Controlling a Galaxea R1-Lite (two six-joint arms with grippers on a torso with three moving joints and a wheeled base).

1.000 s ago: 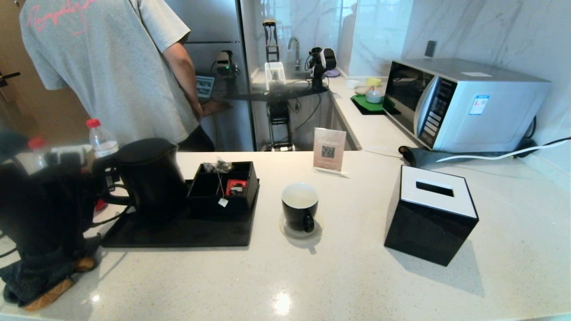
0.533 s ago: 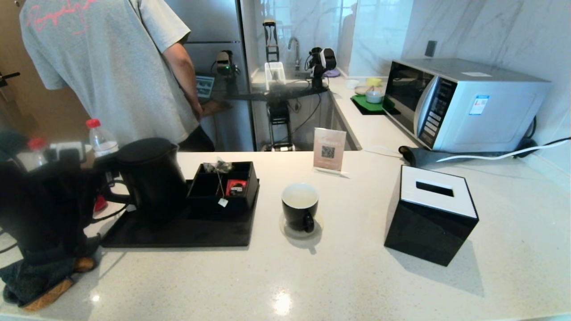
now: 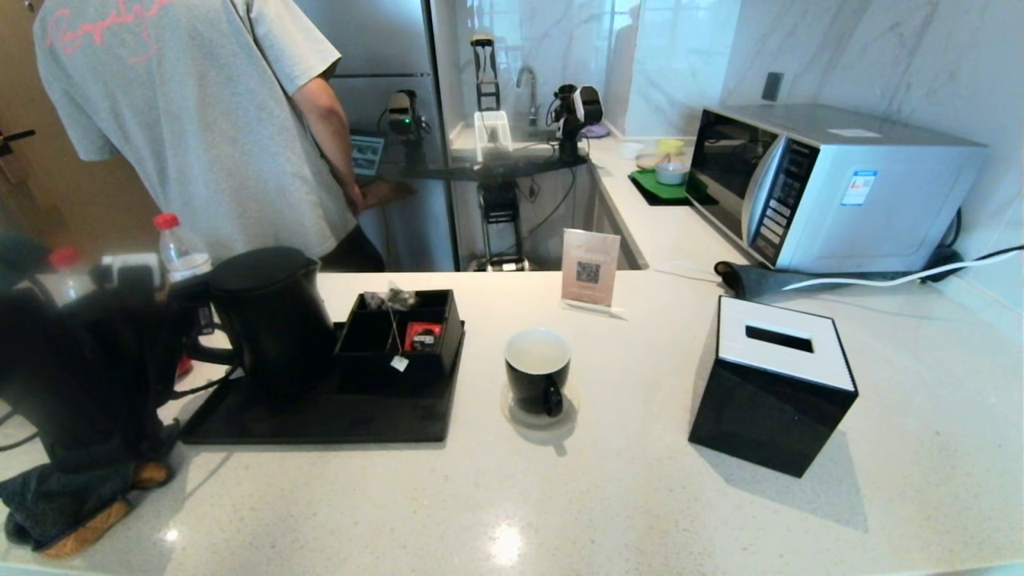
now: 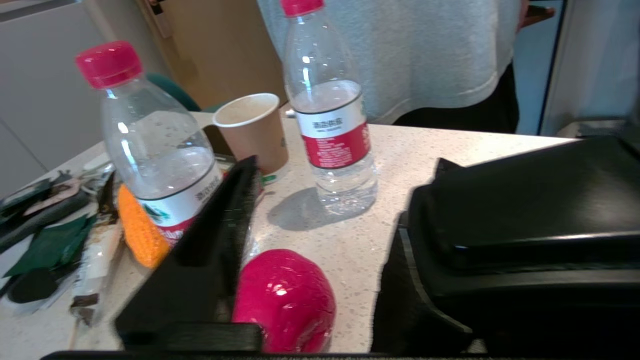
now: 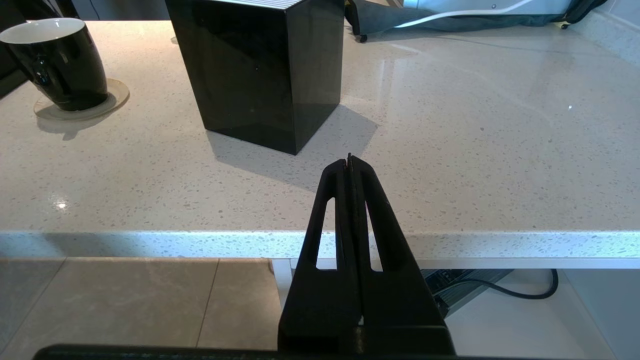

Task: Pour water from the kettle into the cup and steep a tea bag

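L gripper (image 3: 188,320) is closing at the kettle (image 3: 268,320) handle, gripping nothing yet; R gripper (image 5: 350,162) is idling, fingers pressed together, off the counter (image 5: 450,150) edge.

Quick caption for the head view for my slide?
Left gripper at the handle of the kettle on the black tray; cup waits on its coaster, tea bag in the organizer.

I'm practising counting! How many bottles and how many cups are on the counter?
Bottles: 2, and
Cups: 2, the black mug and the paper cup
Total: 4
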